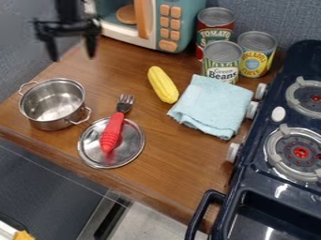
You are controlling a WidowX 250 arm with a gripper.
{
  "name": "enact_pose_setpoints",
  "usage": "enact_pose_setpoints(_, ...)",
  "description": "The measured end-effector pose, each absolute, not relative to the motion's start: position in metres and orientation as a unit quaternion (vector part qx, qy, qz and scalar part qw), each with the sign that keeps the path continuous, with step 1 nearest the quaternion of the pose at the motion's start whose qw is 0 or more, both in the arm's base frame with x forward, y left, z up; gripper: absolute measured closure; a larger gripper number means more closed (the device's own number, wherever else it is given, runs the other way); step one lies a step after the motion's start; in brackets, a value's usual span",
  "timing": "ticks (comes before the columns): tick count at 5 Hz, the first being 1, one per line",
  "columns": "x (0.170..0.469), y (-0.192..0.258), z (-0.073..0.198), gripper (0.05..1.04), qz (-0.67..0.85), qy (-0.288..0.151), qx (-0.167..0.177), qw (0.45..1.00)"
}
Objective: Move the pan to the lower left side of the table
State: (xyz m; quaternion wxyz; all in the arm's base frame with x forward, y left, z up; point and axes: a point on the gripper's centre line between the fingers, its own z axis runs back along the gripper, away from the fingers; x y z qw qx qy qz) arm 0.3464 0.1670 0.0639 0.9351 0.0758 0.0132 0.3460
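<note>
The gripper (72, 55) hangs at the upper left, open, its two fingers spread with nothing between them. It is above and behind the pan, clear of it. The pan (51, 101), a small silver pot with two wire handles, stands upright and empty at the left side of the wooden table (182, 176), near the front left edge.
A silver lid (133, 145) lies right of the pan, with a red-handled fork (113, 131) across it. Farther right are yellow corn (163, 85) and a folded blue cloth (212, 105). Cans (222, 56) and a toy microwave (169, 23) stand behind; a dark stove (260, 171) borders the right.
</note>
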Motion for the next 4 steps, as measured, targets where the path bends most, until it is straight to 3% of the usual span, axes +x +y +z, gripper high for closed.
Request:
enact_pose_setpoints(1,0.358,0.158,0.063,0.083,0.228,0.021,0.074,0.971)
enact_pose_setpoints(2,0.349,0.15,0.049,0.083,0.106,0.023,0.063,0.992)
enact_pose_setpoints(3,0.354,0.144,0.058,0.083,-0.007,-0.008,0.05,0.999)
enact_pose_setpoints(4,0.353,0.143,0.054,0.083,-0.02,-0.011,0.044,0.999)
